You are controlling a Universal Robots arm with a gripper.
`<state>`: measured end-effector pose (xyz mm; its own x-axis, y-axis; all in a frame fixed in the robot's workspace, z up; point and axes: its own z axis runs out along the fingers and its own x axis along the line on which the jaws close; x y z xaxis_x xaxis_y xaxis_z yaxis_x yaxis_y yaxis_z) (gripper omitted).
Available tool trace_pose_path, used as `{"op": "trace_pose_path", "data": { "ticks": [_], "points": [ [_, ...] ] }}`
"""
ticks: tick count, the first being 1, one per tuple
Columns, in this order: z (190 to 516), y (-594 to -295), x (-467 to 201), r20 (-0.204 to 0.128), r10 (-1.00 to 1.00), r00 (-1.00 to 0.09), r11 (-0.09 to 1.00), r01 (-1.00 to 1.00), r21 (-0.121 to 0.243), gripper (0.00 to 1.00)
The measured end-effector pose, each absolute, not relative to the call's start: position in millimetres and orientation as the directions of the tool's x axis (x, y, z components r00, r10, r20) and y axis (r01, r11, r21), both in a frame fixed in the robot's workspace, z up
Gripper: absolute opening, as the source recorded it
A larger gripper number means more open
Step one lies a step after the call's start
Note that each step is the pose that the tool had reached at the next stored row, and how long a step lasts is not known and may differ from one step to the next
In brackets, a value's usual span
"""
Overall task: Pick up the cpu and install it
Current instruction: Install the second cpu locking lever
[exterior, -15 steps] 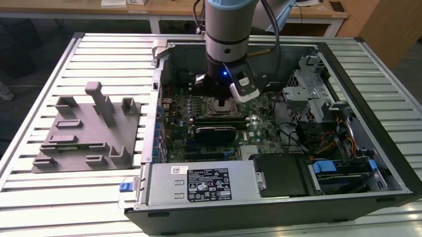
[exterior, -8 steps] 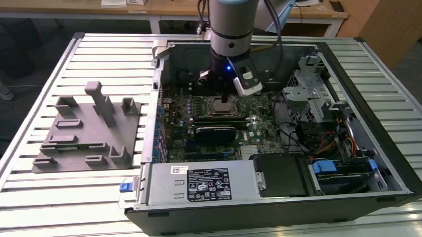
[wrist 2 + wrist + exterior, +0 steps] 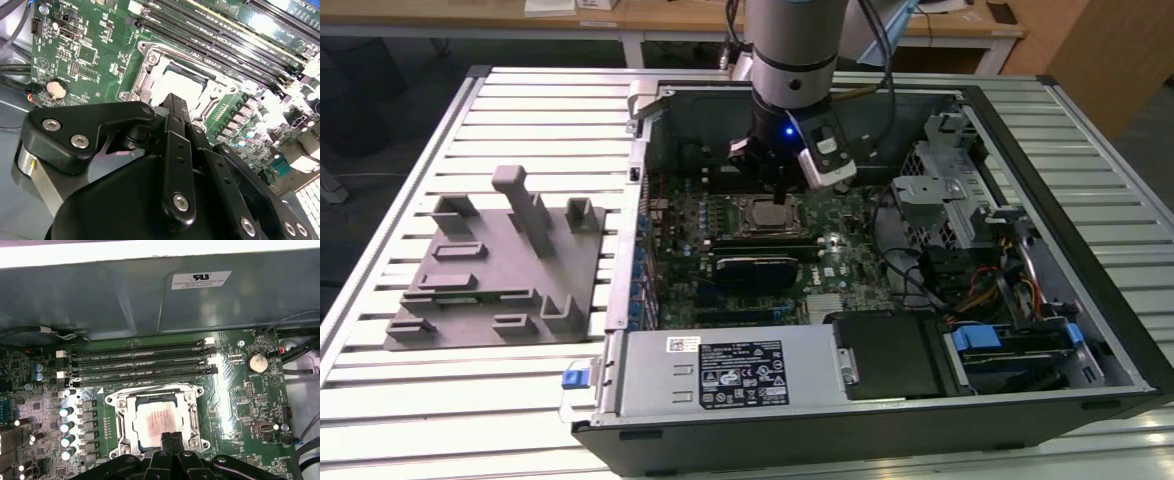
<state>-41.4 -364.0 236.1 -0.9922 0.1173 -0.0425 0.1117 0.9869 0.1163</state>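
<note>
My pincer (image 3: 170, 439) is hovering w/ fingers pressed together, gripping nothing. The cpu (image 3: 159, 422) is sitting in the socket (image 3: 120, 412) just beneath.

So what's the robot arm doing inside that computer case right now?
The gripper hangs just above the cpu, which lies in the metal socket frame on the green motherboard of the opened computer case. Its fingers appear closed together, with nothing held. The grey fixture sits beside the case.
</note>
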Motion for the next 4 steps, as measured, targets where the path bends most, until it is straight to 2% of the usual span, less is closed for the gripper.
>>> {"op": "trace_pose_path", "data": {
  "ticks": [4],
  "points": [
    [236.1, -363.7, -41.3, -0.042, 0.117, -0.992, 0.987, 0.112, 0.116, 0.11]
  ]
}}
